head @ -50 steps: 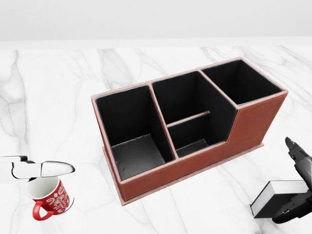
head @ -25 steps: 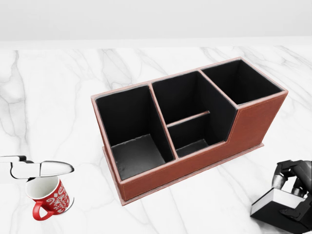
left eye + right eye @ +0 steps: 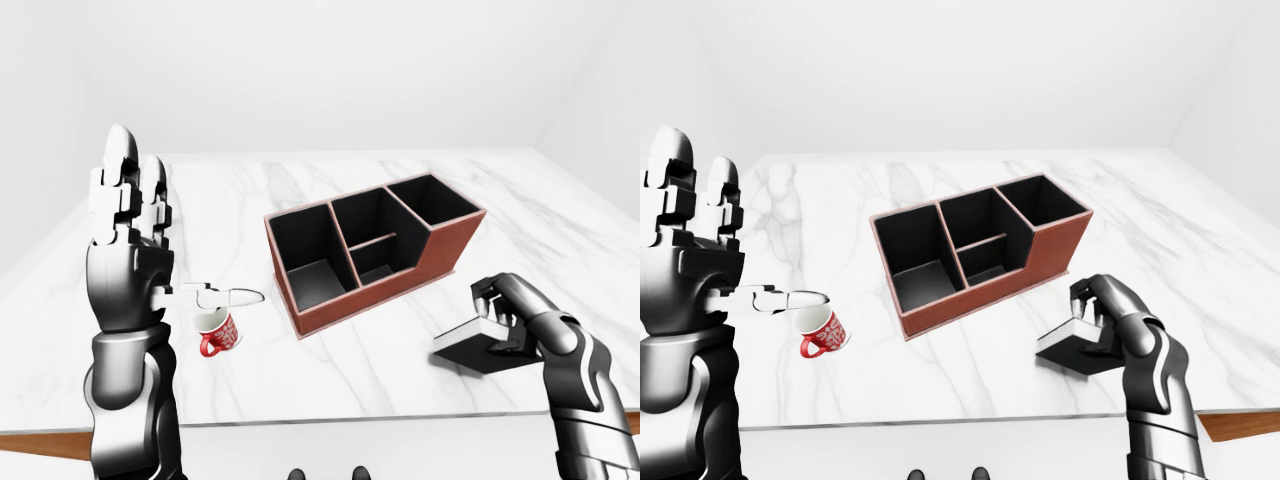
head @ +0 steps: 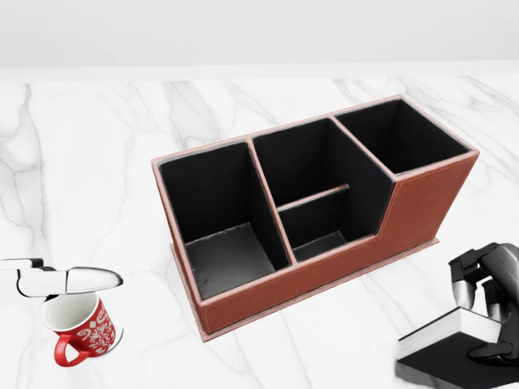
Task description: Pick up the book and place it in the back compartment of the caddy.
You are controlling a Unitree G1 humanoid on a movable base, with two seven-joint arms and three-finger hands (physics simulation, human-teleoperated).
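Note:
The book (image 4: pixel 450 340), black-covered with white page edges, is in my right hand (image 4: pixel 486 304) at the bottom right of the head view. The fingers (image 3: pixel 500 300) curl over its top edge, and in the left-eye view it hangs tilted just above the marble. The red-brown caddy (image 4: pixel 324 271) stands up and to the left of the hand, with black open-topped compartments: a large one at the left, a split middle pair and a taller one at the right. My left hand (image 3: pixel 130 215) is raised upright at the left, open and holding nothing.
A red mug with a white pattern (image 4: pixel 81 328) stands at the lower left, under my left hand's thumb (image 4: pixel 69 281). The white marble table (image 3: pixel 400 380) ends at an edge along the bottom of the eye views. White walls stand behind.
My right hand has closed its fingers over the book, which now sits further left and larger in the head view. The caddy, the mug and the left hand have not moved.

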